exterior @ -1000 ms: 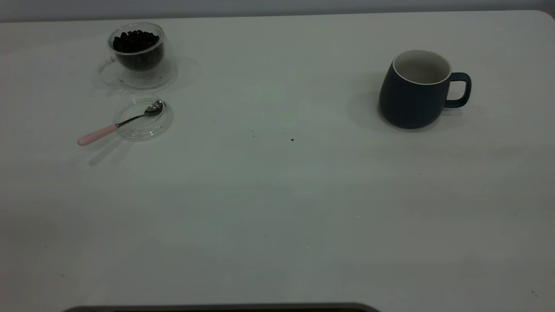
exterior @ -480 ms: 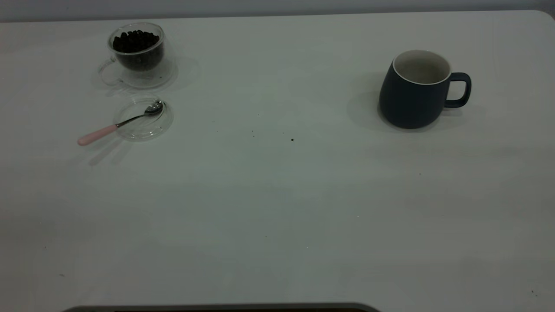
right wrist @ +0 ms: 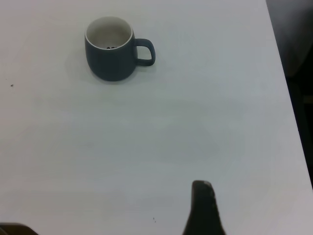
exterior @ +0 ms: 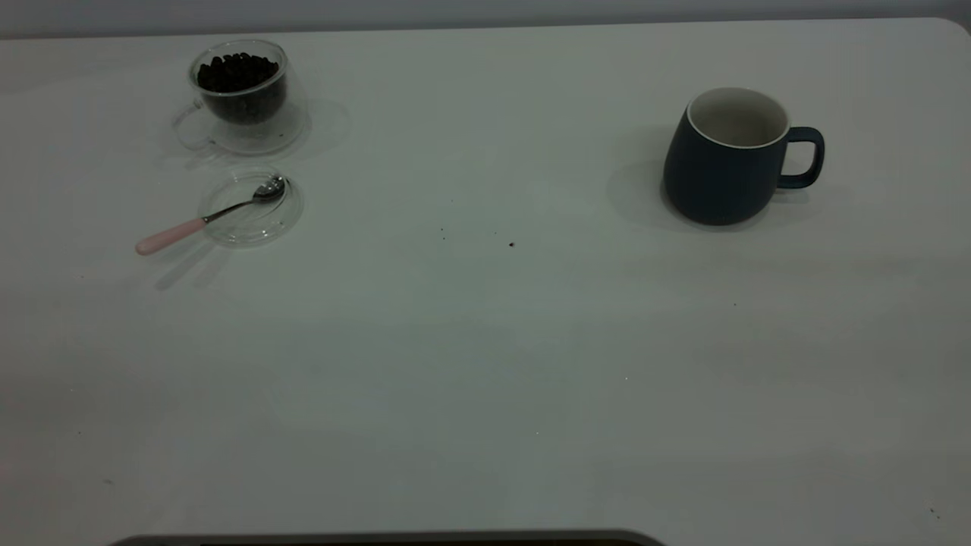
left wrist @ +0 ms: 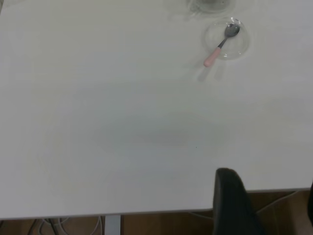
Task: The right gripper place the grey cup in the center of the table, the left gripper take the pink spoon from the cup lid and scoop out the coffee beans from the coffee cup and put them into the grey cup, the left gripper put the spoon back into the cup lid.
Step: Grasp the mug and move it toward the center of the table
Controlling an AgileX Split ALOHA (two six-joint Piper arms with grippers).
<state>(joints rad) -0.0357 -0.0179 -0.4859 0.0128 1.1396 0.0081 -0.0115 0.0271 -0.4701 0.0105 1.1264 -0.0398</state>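
The grey cup (exterior: 721, 171) stands upright at the table's (exterior: 485, 341) far right, handle turned to the right; the right wrist view shows this cup (right wrist: 110, 58) far from the right gripper (right wrist: 203, 210), with a few dark bits inside. At far left, the clear coffee cup (exterior: 241, 95) holds coffee beans (exterior: 237, 72). Just in front lies the cup lid (exterior: 262, 220), with the pink spoon (exterior: 201, 222) resting bowl-in and handle sticking out left. The left gripper (left wrist: 270, 205) hangs open and empty by the table's near edge, far from the spoon (left wrist: 220, 46). Neither arm shows in the exterior view.
A few tiny dark specks (exterior: 511, 244) lie near the table's middle. A dark rounded edge (exterior: 387, 538) runs along the front of the exterior view. The table's right edge (right wrist: 288, 98) drops to a dark floor.
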